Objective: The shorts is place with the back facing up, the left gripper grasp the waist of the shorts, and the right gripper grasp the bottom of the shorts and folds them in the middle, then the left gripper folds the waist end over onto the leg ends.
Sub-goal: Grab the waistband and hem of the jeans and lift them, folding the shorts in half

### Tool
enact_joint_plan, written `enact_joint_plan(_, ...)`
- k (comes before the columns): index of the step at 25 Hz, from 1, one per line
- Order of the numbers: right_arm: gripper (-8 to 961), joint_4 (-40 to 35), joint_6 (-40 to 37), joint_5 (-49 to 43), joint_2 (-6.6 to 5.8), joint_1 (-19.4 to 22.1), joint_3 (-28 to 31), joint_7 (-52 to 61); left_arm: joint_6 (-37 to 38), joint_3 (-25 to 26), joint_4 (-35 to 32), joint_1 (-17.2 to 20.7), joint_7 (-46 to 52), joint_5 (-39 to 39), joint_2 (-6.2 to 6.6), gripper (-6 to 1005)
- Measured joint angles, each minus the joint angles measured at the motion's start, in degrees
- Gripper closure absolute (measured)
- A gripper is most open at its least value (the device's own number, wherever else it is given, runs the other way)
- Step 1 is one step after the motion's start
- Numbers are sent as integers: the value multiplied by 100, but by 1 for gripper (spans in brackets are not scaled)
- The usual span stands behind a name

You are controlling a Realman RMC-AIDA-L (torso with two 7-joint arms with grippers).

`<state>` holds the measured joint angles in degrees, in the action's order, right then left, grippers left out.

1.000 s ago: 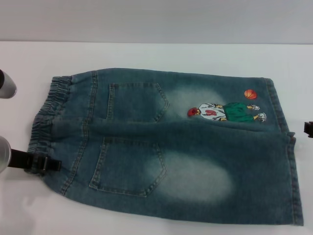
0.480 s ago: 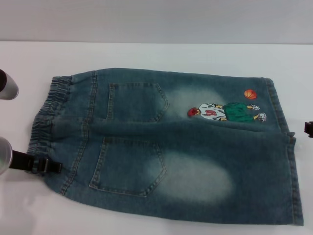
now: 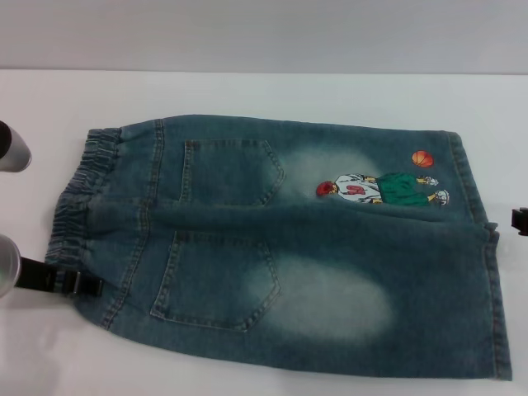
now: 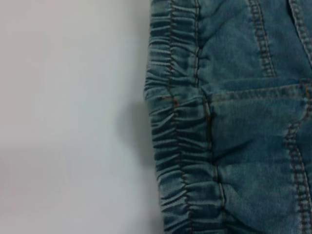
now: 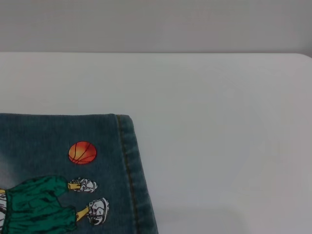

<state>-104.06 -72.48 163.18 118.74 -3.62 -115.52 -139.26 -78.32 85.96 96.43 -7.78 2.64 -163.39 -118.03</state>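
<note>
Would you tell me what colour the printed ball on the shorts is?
Orange, the ball shows best in the right wrist view.

Bright, even, diffuse light on the white table (image 3: 272, 91); no glare, only slightly washed whites. Soft shadow beside the waistband (image 4: 175, 146) at centre of the left wrist frame, faint one under the hem (image 5: 136, 180) lower right. All views mildly soft; grey cylinders (image 3: 10, 148) at head view's left edge are blurred.

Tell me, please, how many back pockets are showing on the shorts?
2. On the shorts, one pocket lies on the far leg and the other pocket on the near leg, both near the waistband.
</note>
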Motion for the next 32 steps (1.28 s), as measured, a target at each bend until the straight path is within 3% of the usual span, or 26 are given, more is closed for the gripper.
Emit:
enact_joint_plan(10,411,-38,-39,-2,15,17,-10,-77,-68,35,92,-16,-82,45,7,314)
enact_joint_plan(21,411,-36,-51,-9,18,40,9,-139,-38,-14,73,-51,-102,51,5,545)
enact_joint_plan(24,411,-37,-56,-9,17,39,5,-140,-36,-17,120,-39,-83,35,3,806)
enact_joint_plan(29,411,-11,-57,-10,14,24,3,-140,-53,35,333,1,11,25,1,993)
enact_joint_plan(32,411,1,-57,-13,10,21,4,-140,-82,40,454,27,95,-9,10,966)
